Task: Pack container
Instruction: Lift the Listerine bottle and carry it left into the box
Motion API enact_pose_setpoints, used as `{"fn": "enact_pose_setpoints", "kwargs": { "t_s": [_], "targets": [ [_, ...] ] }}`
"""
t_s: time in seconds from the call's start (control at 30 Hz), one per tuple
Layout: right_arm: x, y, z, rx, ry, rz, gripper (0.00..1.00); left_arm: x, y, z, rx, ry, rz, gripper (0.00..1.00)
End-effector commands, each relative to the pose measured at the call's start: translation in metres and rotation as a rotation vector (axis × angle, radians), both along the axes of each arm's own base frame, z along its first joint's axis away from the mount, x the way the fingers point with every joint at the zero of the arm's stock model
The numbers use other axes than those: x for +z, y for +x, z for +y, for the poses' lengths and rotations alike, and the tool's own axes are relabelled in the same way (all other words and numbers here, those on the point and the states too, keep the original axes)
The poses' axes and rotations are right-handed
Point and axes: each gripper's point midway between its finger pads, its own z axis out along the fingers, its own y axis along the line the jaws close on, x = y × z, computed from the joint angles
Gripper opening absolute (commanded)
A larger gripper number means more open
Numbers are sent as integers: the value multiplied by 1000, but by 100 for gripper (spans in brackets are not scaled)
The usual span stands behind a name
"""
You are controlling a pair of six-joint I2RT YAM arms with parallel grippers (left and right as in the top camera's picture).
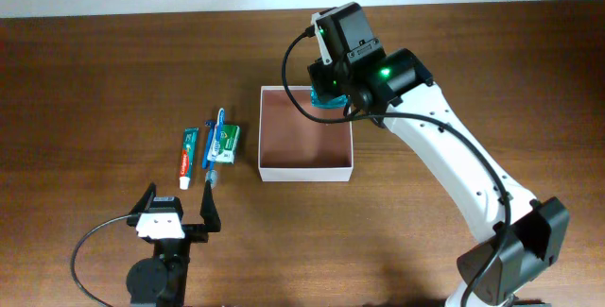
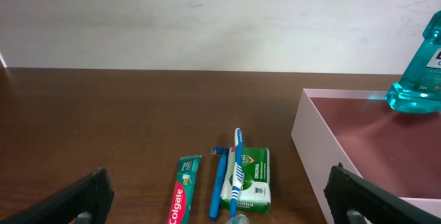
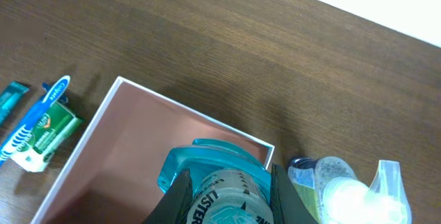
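- Container [image 1: 306,171]: table centre, open top.
- Right jaws [image 3: 229,200]: narrow, gripping teal bottle [image 1: 331,102] at container's far right corner.
- Left jaws [image 1: 180,205]: wide, empty, near table's [image 1: 95,80] front edge.
- Toothpaste [image 1: 188,156], toothbrush [image 1: 214,146], green-white carton [image 1: 229,143]: just left of container; toothbrush across carton.
- Second bottle [image 3: 324,182]: outside container's right wall, partly seen.

The bench [image 1: 95,80] is a broad top of dark brown wood with a fine grain running along its length, matte and evenly lit, so the shadows on it are soft and short. Behind its far edge stands a plain off-white wall [image 2: 207,17] with a few faint marks. It shows as a pale strip along the top of the overhead view.
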Motion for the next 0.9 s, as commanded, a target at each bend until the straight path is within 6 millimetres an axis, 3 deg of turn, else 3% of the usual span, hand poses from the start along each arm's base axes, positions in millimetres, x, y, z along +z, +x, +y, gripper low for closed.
{"fn": "enact_pose_setpoints", "kwargs": {
  "t_s": [0.0, 0.47, 0.87],
  "targets": [
    [6, 7, 3, 15, -27, -36, 15, -2, 0, 2, 10, 19, -2, 99],
    [-32, 15, 7, 15, -65, 30, 19, -2, 0, 2, 11, 19, -2, 100],
    [-49, 23, 7, 4, -86, 43, 19, -2, 0, 2, 10, 19, -2, 99]
  ]
}}
